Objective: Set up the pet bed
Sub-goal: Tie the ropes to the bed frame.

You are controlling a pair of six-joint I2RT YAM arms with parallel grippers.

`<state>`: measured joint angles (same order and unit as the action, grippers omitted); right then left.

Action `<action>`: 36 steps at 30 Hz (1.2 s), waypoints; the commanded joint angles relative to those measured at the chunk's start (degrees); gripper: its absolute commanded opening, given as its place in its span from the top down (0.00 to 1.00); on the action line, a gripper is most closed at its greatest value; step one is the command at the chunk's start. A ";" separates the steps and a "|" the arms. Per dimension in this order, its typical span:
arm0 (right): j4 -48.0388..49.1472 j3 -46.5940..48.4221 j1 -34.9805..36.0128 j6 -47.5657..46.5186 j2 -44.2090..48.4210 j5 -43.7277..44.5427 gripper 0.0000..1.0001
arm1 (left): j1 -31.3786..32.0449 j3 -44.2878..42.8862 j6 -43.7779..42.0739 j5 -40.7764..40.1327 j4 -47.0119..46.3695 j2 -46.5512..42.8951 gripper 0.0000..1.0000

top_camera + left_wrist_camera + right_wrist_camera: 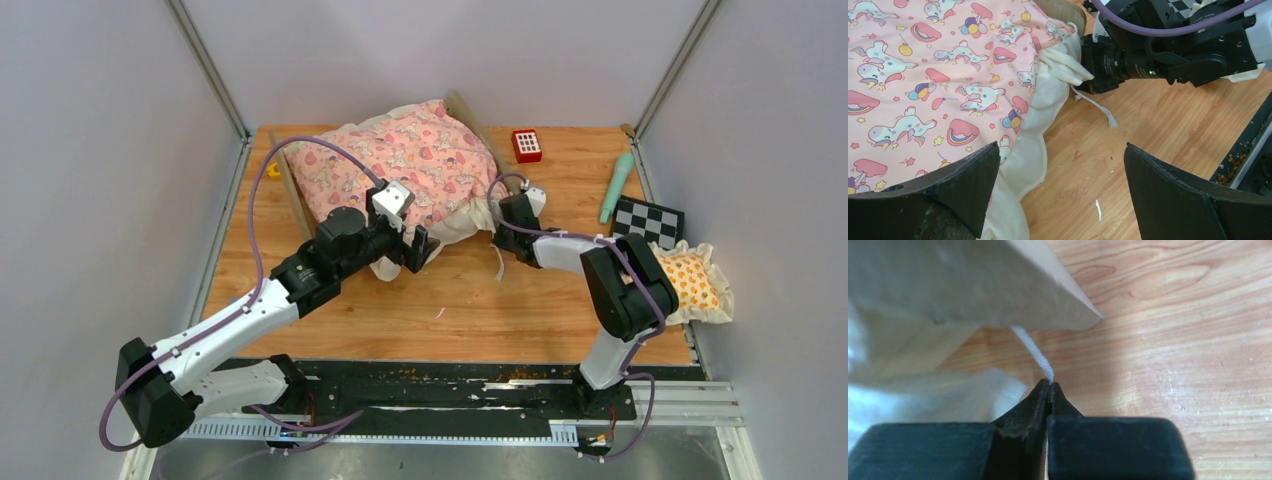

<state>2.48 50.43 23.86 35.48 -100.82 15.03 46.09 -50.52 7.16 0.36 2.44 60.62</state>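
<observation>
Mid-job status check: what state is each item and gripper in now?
bed frame: mostly covered, only wooden edges showing.
pink unicorn quilt: bunched, heaped on the frame, cream edge spilling onto the table.
white cord: pinched by the right gripper.
left gripper: open, empty, at the quilt's near edge.
right gripper: shut on the white cord.
orange pillow: lying apart, at the table's right edge.

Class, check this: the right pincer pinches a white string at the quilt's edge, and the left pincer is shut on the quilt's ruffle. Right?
No. The left wrist view shows the left pincer open, holding nothing, above the quilt's ruffle. The right pincer does pinch the white string.
</observation>
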 commanded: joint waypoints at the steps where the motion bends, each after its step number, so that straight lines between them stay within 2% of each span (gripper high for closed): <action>1: -6.35 -4.83 0.30 0.19 2.10 -0.65 1.00 | -0.29 0.23 -0.31 -0.22 -0.91 -1.25 0.00; 8: -6.90 -10.02 -1.90 -0.62 8.28 -2.33 1.00 | -0.25 0.67 0.22 -0.01 -0.92 -1.56 0.00; 15: -10.77 -11.18 -2.06 -3.45 11.24 -4.77 1.00 | -0.27 1.63 0.83 0.34 -1.04 -2.22 0.00; 21: -13.51 -11.96 -2.06 -5.36 11.36 -7.60 1.00 | -0.21 2.74 1.10 0.09 -0.99 -3.39 0.00; 36: -12.01 -18.04 -1.37 -5.12 14.06 -11.85 1.00 | -0.25 4.24 1.45 -0.14 -0.63 -4.51 0.00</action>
<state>-0.54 36.27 21.67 31.35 -86.35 6.20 46.09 -46.68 7.64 0.36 2.44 57.43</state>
